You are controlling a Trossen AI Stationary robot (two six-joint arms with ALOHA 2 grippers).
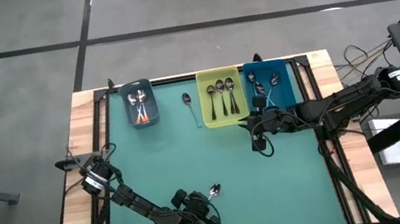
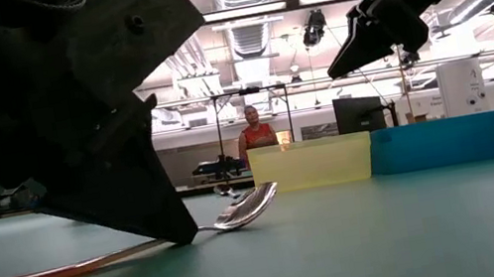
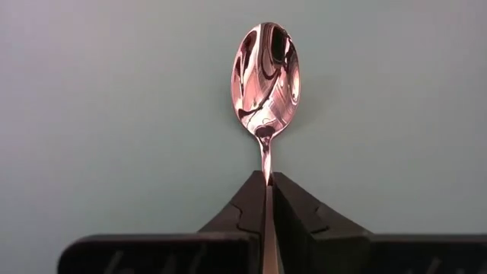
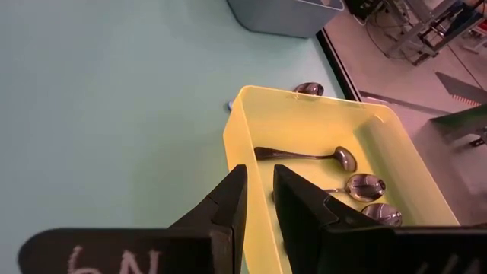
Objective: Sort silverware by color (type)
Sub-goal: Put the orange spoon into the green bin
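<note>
Progress: sorting looks well along. Grey bin (image 1: 137, 90) holds orange-handled spoons (image 1: 139, 111); yellow bin (image 1: 217, 76) holds dark-handled spoons (image 1: 221, 96); blue bin (image 1: 266, 67) holds pale-handled spoons (image 1: 265, 89).

Left to do: two spoons are outside the bins. A pale blue spoon (image 1: 190, 107) lies loose on the tabletop (image 1: 278, 188) between the grey and yellow bins. The other is in the left tool's grip.

Held spoon: orange-handled spoon (image 2: 125, 251), bowl up, near the front edge of the tabletop. In the low view it lies low along the mat; I cannot tell whether it touches. Judged destination: the grey bin, well apart at the far left.

Left tool (image 3: 267, 194): fingers together, clamped on the spoon's thin neck just behind the bowl.

Left arm pose: stretched low along the near side of the tabletop, from its base at the left edge toward front centre, wrist close to the surface.

Right tool (image 4: 257, 199): fingers apart by a narrow gap, nothing between them. It hangs above the tabletop beside the near end of the yellow bin, close to the blue bin.

Right arm pose: reaches in from the right edge, roughly level, wrist raised, pointing down and toward the bins.

Judgement: two deliveries remain.
</note>
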